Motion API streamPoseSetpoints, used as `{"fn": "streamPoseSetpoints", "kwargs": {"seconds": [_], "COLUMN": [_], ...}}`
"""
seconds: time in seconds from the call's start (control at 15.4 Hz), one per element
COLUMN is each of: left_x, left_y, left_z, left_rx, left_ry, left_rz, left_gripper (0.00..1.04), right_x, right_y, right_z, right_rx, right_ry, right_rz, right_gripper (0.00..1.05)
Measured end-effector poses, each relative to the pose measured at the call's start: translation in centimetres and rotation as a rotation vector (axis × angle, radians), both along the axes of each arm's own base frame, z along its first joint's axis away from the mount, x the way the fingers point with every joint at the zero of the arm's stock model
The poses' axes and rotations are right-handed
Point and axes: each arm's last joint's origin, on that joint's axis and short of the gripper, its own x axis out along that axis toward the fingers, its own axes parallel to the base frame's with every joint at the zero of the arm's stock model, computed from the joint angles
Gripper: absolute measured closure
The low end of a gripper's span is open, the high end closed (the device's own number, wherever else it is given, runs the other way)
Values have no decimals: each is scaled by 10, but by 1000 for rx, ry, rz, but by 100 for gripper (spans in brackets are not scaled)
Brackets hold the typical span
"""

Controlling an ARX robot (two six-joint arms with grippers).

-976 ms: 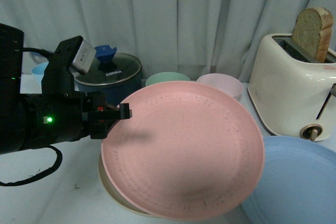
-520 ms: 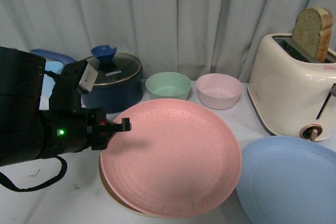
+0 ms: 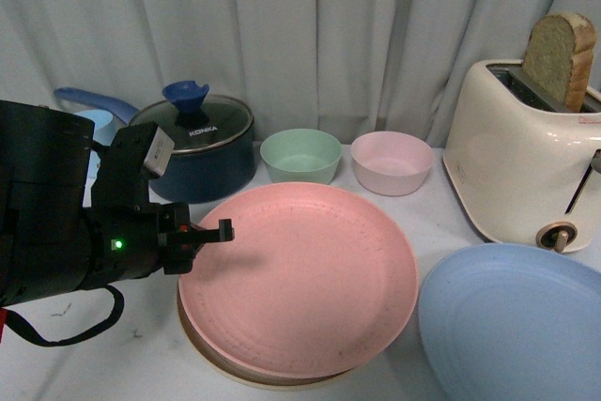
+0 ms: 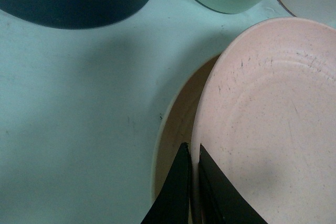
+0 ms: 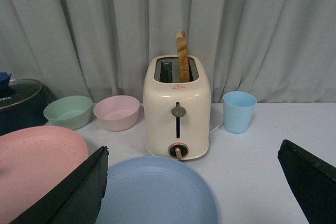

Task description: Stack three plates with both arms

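Left pincer (image 4: 192, 150): the jaws are standing almost closed and are clamping the near rim of the pink plate (image 3: 300, 279). One black finger (image 4: 176, 187) is lying outside the rim, the other on the plate's inner face. Nothing else is touching the fingers.

The pink plate is stretching out ahead of this pincer and is held just above the cream plate (image 4: 176, 124), shifted a little off centre. A crescent of the cream plate is showing just beside the outer finger. Only the cream plate is resting on the white table (image 4: 79, 103).

Beyond the left pincer, well apart from it, a dark blue pot (image 3: 202, 147), a green bowl (image 3: 300, 154) and a pink bowl (image 3: 392, 162) are standing in a row along the curtain.

Right pincer (image 5: 192, 153): the jaws are spread wide and are gripping nothing. It is not appearing in the front view.

The blue plate (image 5: 157, 192) is lying flat on the table below and between the spread fingers, apart from both. It is sitting alone, just beside the pink and cream pair; I cannot tell whether the rims are touching.

Ahead of the right pincer, past the blue plate, a cream toaster (image 5: 177, 114) is standing with a slice of bread (image 5: 182, 56) sticking up from its slot. A light blue cup (image 5: 239, 111) is standing near the toaster.
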Motion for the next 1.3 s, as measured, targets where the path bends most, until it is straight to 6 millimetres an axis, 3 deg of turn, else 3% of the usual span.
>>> {"fn": "streamPoseSetpoints", "kwargs": {"seconds": [0.33, 0.52, 0.72, 0.85, 0.91, 1.04, 1.3], "left_x": [0, -1, -17, -35, -52, -103, -142], "left_y": [7, 8, 15, 24, 34, 57, 66], "left_z": [-7, -1, 58, 91, 98, 96, 96], "left_rx": [35, 12, -53, -47, 48, 165, 189], "left_ry": [30, 7, -169, -293, -499, -618, -624], "left_rz": [25, 24, 58, 91, 214, 302, 265], "left_gripper": [99, 66, 28, 9, 21, 46, 95], "right_x": [0, 0, 0, 0, 0, 0, 0], "right_y": [0, 0, 0, 0, 0, 0, 0], "right_z": [0, 0, 0, 0, 0, 0, 0], "right_rx": [0, 0, 0, 0, 0, 0, 0], "right_ry": [0, 0, 0, 0, 0, 0, 0], "right_rz": [0, 0, 0, 0, 0, 0, 0], "right_gripper": [6, 6, 6, 6, 6, 6, 6]}}
